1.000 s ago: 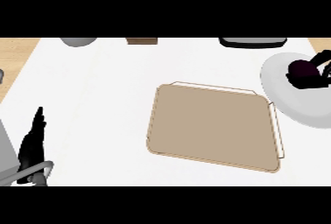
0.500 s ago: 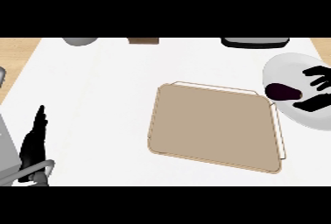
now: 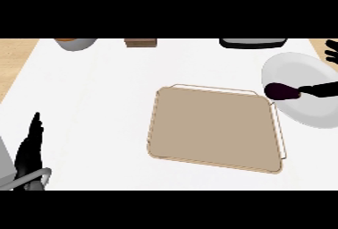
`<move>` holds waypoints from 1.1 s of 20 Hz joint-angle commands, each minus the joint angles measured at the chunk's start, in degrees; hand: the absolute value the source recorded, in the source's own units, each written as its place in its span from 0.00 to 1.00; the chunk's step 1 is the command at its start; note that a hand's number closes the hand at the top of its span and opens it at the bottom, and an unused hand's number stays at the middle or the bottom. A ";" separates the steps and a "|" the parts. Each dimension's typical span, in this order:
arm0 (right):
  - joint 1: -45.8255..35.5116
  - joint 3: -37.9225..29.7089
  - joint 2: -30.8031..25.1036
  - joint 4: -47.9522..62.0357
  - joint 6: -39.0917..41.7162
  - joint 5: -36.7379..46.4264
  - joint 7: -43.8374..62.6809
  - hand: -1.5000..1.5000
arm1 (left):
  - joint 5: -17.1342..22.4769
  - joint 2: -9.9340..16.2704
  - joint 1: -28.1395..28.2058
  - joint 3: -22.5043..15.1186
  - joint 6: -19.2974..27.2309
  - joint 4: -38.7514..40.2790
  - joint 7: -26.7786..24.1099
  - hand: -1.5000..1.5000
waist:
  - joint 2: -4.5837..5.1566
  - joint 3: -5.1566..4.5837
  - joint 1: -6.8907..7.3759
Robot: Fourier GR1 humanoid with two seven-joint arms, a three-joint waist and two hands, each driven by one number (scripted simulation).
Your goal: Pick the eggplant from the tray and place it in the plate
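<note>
Fingers of the left hand are held straight and pressed together, resting well left of the tray. Beyond the tray's right corner, the eggplant is seen lying on the plate. Right hand fingers are extended, touching the eggplant.

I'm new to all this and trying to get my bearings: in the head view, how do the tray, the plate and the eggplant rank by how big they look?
1. tray, clearly the largest.
2. plate, smaller, though cut off by the view's right edge.
3. eggplant, the smallest, lying on the plate.
</note>
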 commanded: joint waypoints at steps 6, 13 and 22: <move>2.16 -9.80 -1.98 5.20 10.04 -10.26 -8.91 0.00 | 8.16 -2.19 -4.39 -8.59 -7.19 2.57 3.41 0.50 | 1.04 -0.91 -0.49; 5.35 -10.64 -2.64 6.83 14.96 -10.86 -16.55 0.00 | 8.86 -2.20 -4.02 -9.21 -6.59 3.44 2.66 0.50 | 0.91 -1.01 -0.20; 4.92 -10.64 -2.95 10.03 12.06 -9.21 -19.88 0.00 | 8.39 -2.19 -5.66 -8.43 -8.28 2.52 3.24 0.50 | 1.03 -0.98 1.23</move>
